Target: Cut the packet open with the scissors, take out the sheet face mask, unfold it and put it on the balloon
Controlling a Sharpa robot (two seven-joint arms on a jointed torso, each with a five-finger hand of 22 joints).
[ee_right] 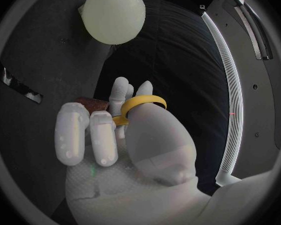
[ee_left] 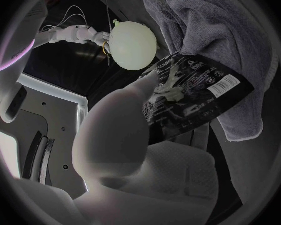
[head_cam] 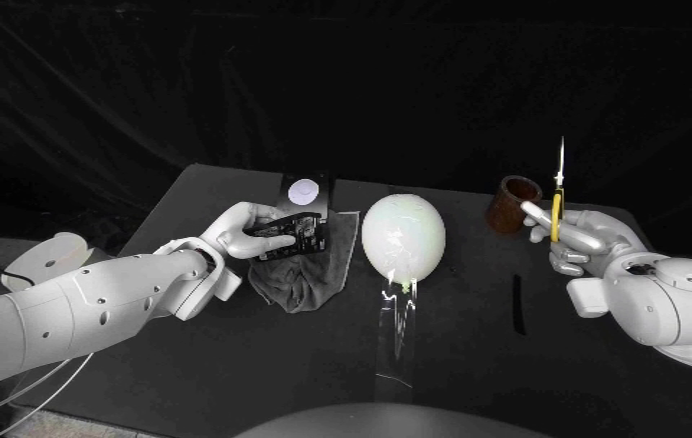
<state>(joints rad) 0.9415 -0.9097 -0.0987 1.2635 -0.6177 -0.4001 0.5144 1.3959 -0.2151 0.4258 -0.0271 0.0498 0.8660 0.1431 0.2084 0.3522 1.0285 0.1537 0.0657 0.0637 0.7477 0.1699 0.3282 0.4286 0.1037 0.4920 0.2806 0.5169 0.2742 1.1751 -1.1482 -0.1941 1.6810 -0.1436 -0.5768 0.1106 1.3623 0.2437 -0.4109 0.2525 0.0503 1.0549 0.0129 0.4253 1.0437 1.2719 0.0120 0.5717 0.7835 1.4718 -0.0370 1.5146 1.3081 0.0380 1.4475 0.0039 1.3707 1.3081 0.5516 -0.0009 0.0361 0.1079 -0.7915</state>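
Head view: L hand (head_cam: 264, 235) grips the black packet (head_cam: 306, 213) above a grey cloth (head_cam: 306, 278), left part of table (head_cam: 216, 358). Pale balloon (head_cam: 401, 236) mid-table. R hand (head_cam: 580, 240) clamped on yellow-handled scissors (head_cam: 557, 198), blades up, beside brown cup (head_cam: 511, 204).
L wrist view: fingers (ee_left: 140, 92) press packet, cloth just behind.
R wrist view: finger thru yellow scissors loop; balloon beyond.
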